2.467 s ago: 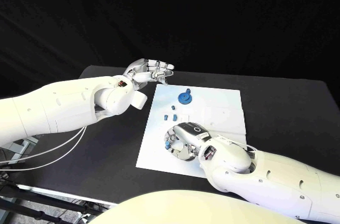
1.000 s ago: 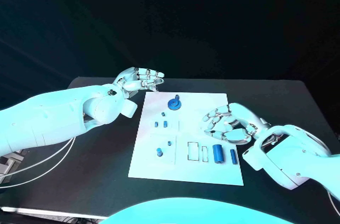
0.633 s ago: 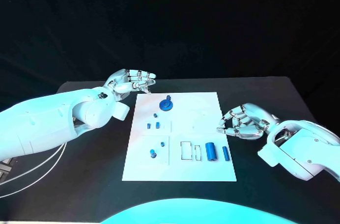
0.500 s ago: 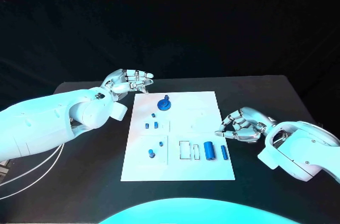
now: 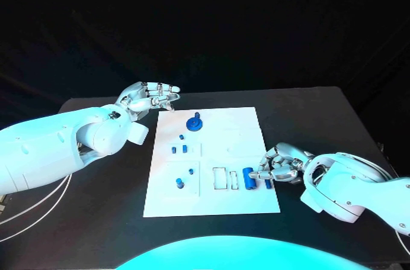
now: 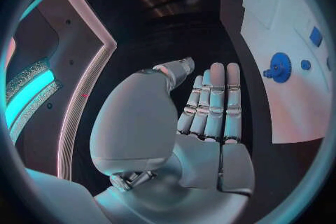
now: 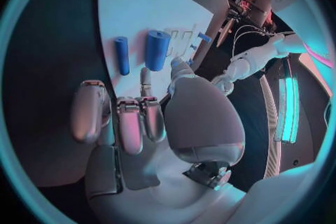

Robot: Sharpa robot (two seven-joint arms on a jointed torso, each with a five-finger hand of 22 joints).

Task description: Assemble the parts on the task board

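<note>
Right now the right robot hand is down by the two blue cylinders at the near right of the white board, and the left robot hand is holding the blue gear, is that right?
Not quite. The left robot hand holds nothing; it hovers off the task board's far left corner, and the blue gear lies on the board apart from it, as the head view shows. The right robot hand is indeed by the two blue cylinders.

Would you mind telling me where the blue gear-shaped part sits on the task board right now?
In the head view the blue gear part sits at the far end of the task board, toward its left edge, just right of the left hand.
</note>
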